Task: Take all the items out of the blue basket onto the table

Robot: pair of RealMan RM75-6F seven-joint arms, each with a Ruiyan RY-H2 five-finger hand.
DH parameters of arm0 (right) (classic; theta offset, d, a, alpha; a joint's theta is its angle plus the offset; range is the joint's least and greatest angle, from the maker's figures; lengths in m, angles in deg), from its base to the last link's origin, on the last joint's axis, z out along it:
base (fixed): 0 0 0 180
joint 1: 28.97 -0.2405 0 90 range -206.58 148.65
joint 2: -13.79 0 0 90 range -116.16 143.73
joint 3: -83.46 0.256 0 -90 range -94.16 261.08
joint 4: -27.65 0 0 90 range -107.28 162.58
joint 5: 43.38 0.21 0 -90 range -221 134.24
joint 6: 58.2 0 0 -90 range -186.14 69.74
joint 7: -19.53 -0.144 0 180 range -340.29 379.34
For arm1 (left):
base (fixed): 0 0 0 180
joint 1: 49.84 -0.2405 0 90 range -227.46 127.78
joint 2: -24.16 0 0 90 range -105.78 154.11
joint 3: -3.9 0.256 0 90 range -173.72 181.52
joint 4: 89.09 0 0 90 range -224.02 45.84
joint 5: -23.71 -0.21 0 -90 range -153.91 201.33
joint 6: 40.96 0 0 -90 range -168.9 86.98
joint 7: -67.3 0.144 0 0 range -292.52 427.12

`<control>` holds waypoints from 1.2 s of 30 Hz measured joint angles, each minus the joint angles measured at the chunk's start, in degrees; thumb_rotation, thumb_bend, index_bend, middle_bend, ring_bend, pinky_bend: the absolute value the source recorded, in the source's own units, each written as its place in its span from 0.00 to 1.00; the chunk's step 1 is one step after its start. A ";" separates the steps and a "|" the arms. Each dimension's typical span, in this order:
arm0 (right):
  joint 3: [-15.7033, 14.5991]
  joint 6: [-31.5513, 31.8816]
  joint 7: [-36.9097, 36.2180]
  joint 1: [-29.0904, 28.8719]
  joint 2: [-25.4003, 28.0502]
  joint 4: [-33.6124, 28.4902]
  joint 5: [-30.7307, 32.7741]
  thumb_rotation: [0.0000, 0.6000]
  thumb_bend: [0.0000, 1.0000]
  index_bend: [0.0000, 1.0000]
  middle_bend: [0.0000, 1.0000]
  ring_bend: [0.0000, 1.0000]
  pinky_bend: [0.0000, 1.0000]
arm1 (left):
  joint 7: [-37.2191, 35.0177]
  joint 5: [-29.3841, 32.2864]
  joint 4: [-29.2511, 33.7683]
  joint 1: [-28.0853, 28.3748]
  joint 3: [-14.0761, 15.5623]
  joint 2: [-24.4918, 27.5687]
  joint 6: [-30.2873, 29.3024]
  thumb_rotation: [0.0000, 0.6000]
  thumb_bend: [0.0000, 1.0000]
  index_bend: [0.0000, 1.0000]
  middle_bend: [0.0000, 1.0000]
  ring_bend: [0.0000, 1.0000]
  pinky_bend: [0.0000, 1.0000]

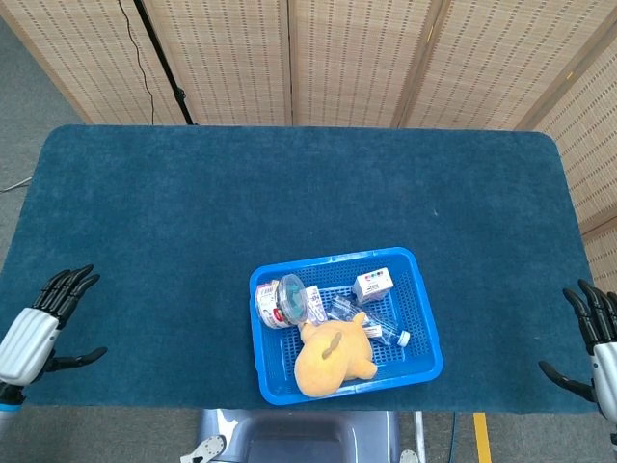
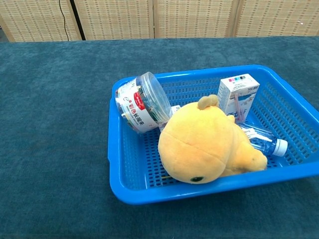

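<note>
The blue basket [image 1: 424, 318] sits near the table's [image 1: 193, 222] front edge, holding a yellow plush toy [image 1: 331, 359], clear jar [image 1: 285, 301], small carton [image 1: 374, 285] and bottle [image 1: 371, 322]; the left robot hand [image 1: 39, 328] and right robot hand [image 1: 598, 352] hover at the side edges, fingers spread, holding nothing.

one basket [image 1: 430, 338], one plush [image 2: 207, 144], jar [image 2: 142, 102], carton [image 2: 238, 95], bottle [image 2: 264, 139]

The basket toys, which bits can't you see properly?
- Water bottle: chest view, its far end hidden behind the yellow plush.
- Blue basket: chest view, right side cut off by the edge.
- Clear jar: head view, label too small to read.
</note>
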State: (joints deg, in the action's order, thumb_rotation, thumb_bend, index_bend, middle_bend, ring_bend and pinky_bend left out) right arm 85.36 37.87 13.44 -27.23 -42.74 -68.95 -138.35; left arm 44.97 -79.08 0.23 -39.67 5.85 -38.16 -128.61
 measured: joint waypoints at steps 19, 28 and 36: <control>-0.06 -1.07 -0.27 -0.30 0.16 0.11 0.49 1.00 0.00 0.00 0.00 0.00 0.00 | -5.86 8.64 12.40 22.00 -6.66 -7.62 27.83 1.00 0.00 0.00 0.00 0.00 0.00; 0.21 -1.76 -0.67 -0.54 0.27 0.22 1.44 1.00 0.00 0.00 0.00 0.00 0.00 | -5.36 15.65 11.30 27.08 -9.31 -15.53 33.34 1.00 0.00 0.00 0.00 0.00 0.00; 0.31 -1.95 -1.18 -0.62 0.40 0.31 1.67 1.00 0.00 0.00 0.00 0.00 0.00 | -3.46 19.17 9.90 29.05 -9.79 -19.42 35.17 1.00 0.00 0.00 0.00 0.00 0.00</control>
State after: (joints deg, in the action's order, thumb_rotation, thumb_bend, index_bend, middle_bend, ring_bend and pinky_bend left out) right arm 85.67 35.91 12.26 -27.85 -42.34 -68.64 -136.67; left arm 41.51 -59.91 10.13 -10.62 -3.94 -57.58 -93.44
